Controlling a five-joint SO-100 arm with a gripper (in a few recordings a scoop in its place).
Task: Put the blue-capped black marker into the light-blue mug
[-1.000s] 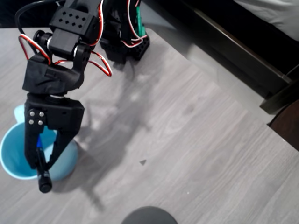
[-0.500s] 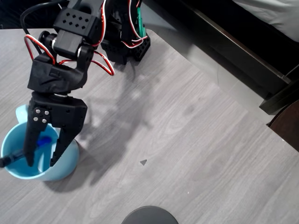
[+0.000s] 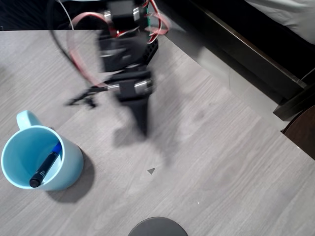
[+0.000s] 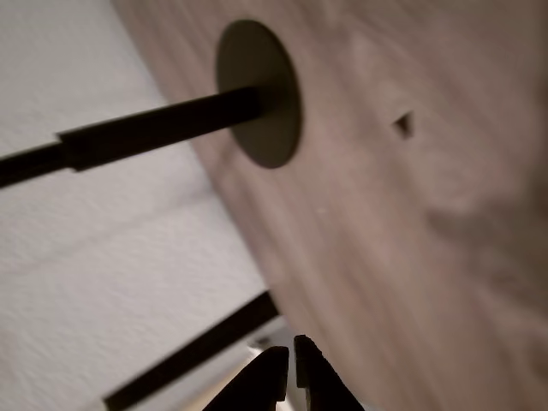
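Note:
The light-blue mug (image 3: 19, 155) stands at the lower left of the overhead view, handle toward the top. The blue-capped black marker (image 3: 46, 165) leans inside it, blue cap up against the right wall and black end at the lower rim. My gripper (image 3: 142, 128) is blurred by motion over bare table, well to the right of and above the mug, holding nothing. In the wrist view its two fingertips (image 4: 288, 375) stand together at the bottom edge, shut.
A dark round disc (image 3: 157, 227) sits at the table's front edge; in the wrist view the disc (image 4: 259, 92) carries a dark rod. The arm's base (image 3: 135, 46) is at the top. The table edge (image 3: 236, 93) runs diagonally on the right.
The gripper let go of the marker, which now rests in the mug. The arm swung up and to the right, away from the mug, and its fingers closed.

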